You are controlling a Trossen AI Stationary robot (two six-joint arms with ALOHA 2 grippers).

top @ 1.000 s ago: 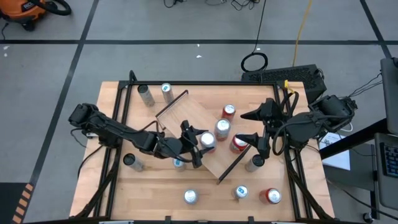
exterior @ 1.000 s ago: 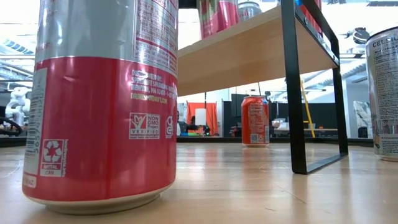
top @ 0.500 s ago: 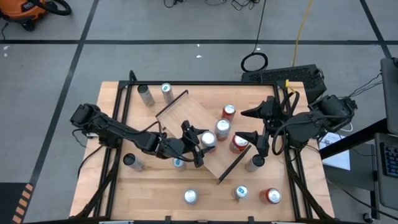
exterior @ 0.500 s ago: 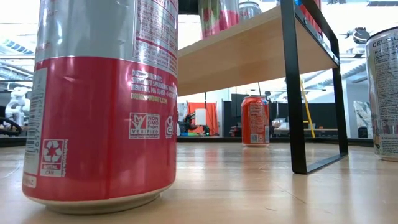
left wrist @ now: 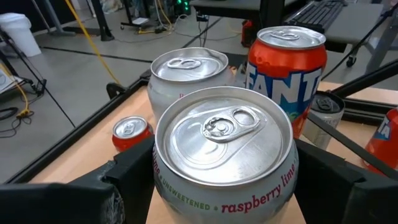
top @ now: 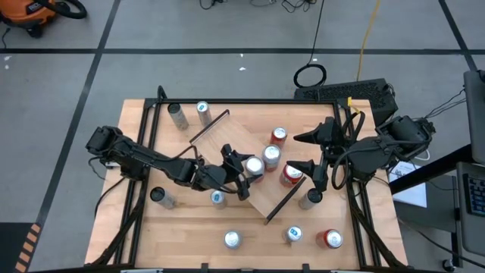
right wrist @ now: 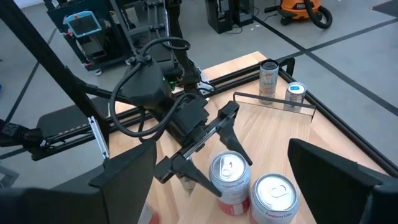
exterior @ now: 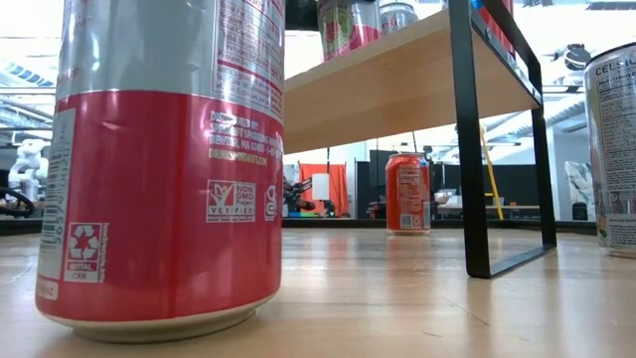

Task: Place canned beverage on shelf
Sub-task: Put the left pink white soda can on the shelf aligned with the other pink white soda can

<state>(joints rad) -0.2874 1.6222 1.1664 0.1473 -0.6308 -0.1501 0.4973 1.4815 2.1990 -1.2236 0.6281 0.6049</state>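
A wooden table (top: 197, 239) with a black frame fills the middle of the overhead view, and two dark robot arms reach in over it, the left arm from nine o'clock, the right arm from three o'clock. At the table's centre sits the shelf (top: 227, 140), a light-wood board turned at an angle, with a thin black rail at its eleven o'clock end and another at its five o'clock end. The left gripper (top: 244, 168) hangs over the middle of the shelf, its fingers clamped around a silver raspberry-lime can (left wrist: 224, 152), which stands upright between them. Just beside that can, toward two o'clock, a second silver can (top: 271, 157) stands on the shelf, and a red-topped can (top: 279, 136) stands farther on at one o'clock. The right gripper (top: 309, 154) hovers near the shelf's three o'clock edge with its fingers spread apart and holding nothing; an orange Fanta can (top: 290, 175) stands just below it. Loose cans dot the table: two (top: 202, 111) at eleven o'clock, one (top: 158, 196) at eight o'clock, and three along the six o'clock edge, including a red one (top: 329, 239) at five o'clock. From table height, a large red-and-silver can (exterior: 164, 164) fills the near foreground, and the shelf's black rail (exterior: 497, 149) rises beside it.
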